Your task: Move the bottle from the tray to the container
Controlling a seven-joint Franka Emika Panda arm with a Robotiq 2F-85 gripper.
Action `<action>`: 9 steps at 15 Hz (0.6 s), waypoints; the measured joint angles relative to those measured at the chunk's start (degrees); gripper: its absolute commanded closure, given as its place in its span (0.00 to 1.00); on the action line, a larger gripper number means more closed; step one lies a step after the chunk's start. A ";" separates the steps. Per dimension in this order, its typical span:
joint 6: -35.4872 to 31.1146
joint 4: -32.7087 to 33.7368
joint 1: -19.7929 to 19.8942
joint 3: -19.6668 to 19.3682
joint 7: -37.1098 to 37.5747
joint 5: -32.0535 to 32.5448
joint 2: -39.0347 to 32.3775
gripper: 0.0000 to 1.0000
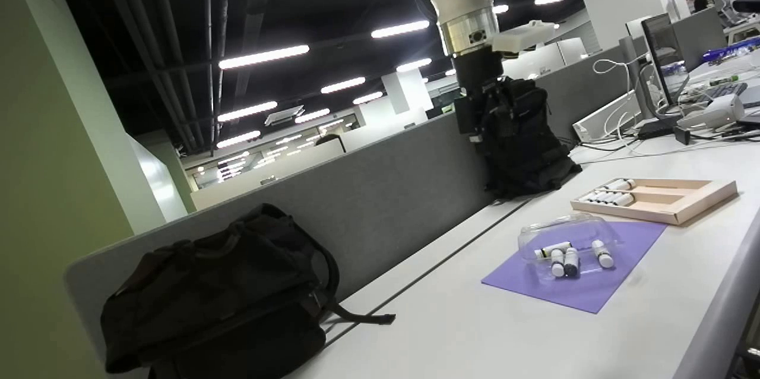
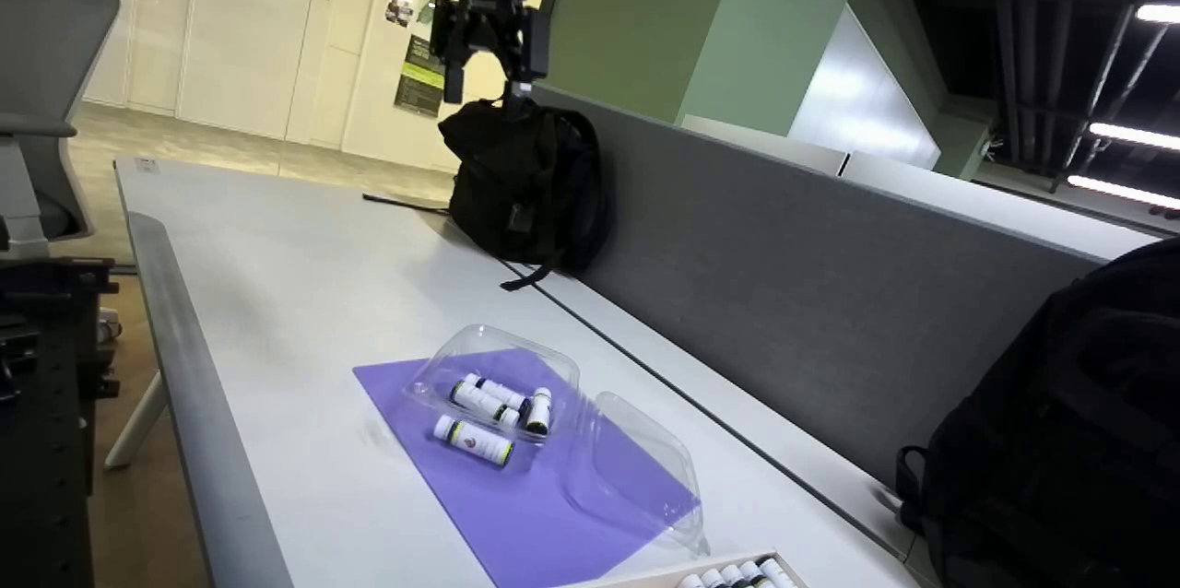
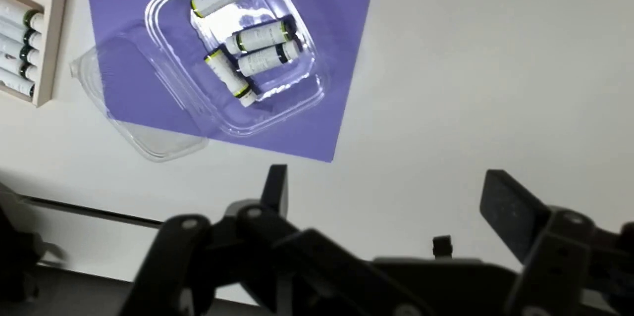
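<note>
The light-brown wooden tray (image 1: 706, 204) holds several small white bottles (image 1: 608, 197) in its left part in an exterior view. Its edge (image 3: 52, 58) and bottles (image 3: 17, 56) show at the left of the wrist view. The clear plastic container (image 3: 292, 113) lies open on the purple mat, its lid (image 3: 163, 147) folded out toward the tray. Several white bottles (image 3: 262, 36) lie inside it. The container also shows in both exterior views (image 2: 479, 335) (image 1: 552, 226). My gripper (image 3: 386, 172) is open and empty, high above the desk; it also shows in an exterior view (image 2: 491, 81).
The purple mat (image 2: 553, 551) lies under the container. A black backpack (image 1: 225, 290) and another black backpack (image 1: 522, 141) stand by the grey partition (image 1: 404, 183). A monitor (image 1: 662, 58) and cables are beyond the tray. The white desk (image 2: 304, 293) ends at a grey edge.
</note>
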State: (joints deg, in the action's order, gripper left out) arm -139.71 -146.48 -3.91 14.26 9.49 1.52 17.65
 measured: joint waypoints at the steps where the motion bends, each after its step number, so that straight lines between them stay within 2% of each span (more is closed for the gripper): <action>1: 0.21 0.25 0.23 -1.91 -4.17 0.99 -1.56 0.00; 5: 5.78 4.97 3.75 -8.81 -16.76 10.94 -8.35 0.00; 9: 9.92 13.77 7.63 -12.75 -17.96 22.78 -14.88 0.00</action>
State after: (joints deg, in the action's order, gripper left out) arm -129.79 -132.71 3.72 1.51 -8.47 24.30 2.76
